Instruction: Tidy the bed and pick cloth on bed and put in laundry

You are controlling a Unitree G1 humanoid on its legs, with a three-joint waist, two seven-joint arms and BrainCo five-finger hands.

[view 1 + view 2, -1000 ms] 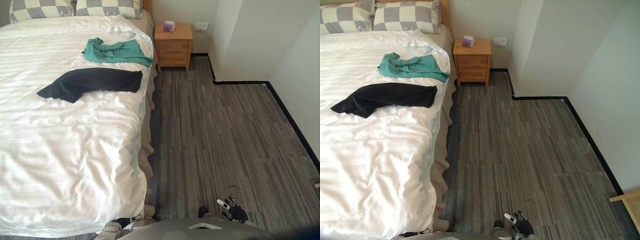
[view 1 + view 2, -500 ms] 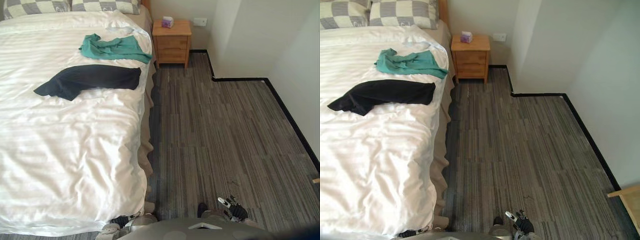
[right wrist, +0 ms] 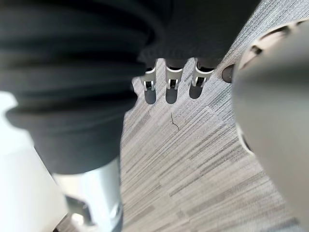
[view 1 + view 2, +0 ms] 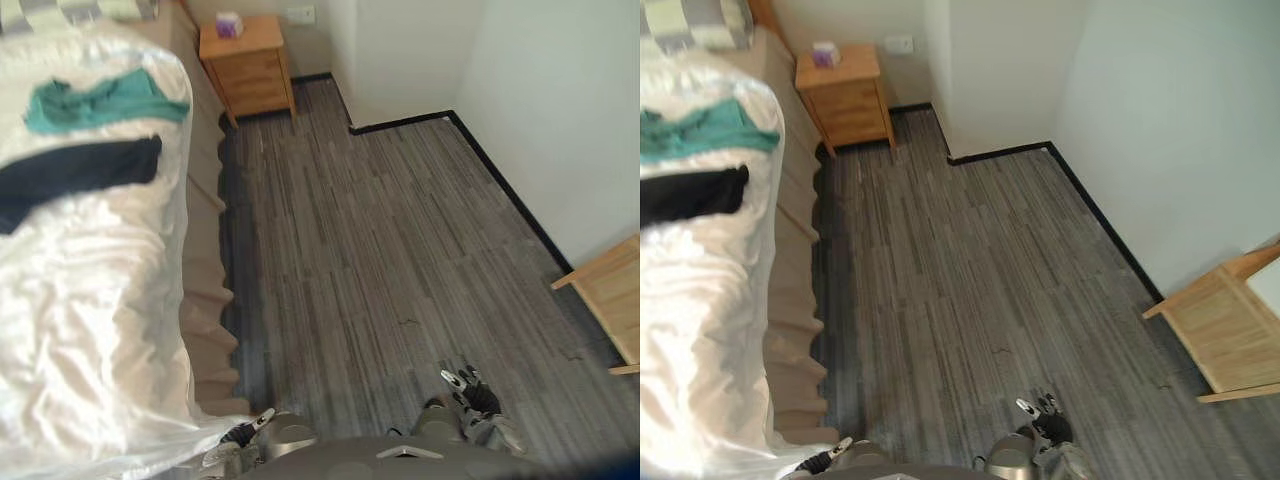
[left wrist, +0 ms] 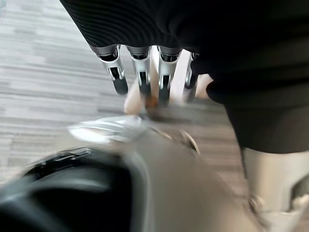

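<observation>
Looks barely begun, with nothing collected so far. Crumpled teal cloth point(image 4: 100, 98) still on the white duvet-covered bed point(image 4: 90, 330), up toward the pillow end; flat black cloth point(image 4: 75, 172) just beside it, nearer the foot, reaching close to the bed's side edge. Both well apart from either hand.

Left hand point(image 5: 141, 72) low beside the bed's foot corner, fingers straight and hanging loose, holding nothing. Right hand point(image 3: 166, 82) down over the grey striped carpet floor point(image 4: 380, 250), fingers likewise straight and empty.

Duvet rumpled and creased across its lower half, so probably not yet smoothed. Small wooden bedside cabinet point(image 4: 245, 62) by the head of the bed and a pale wooden piece of furniture point(image 4: 610, 300) at the far right, neither part of the job.

Left to do, by this reading: pick up the two cloths, carry them to the laundry, straighten the bedding.
</observation>
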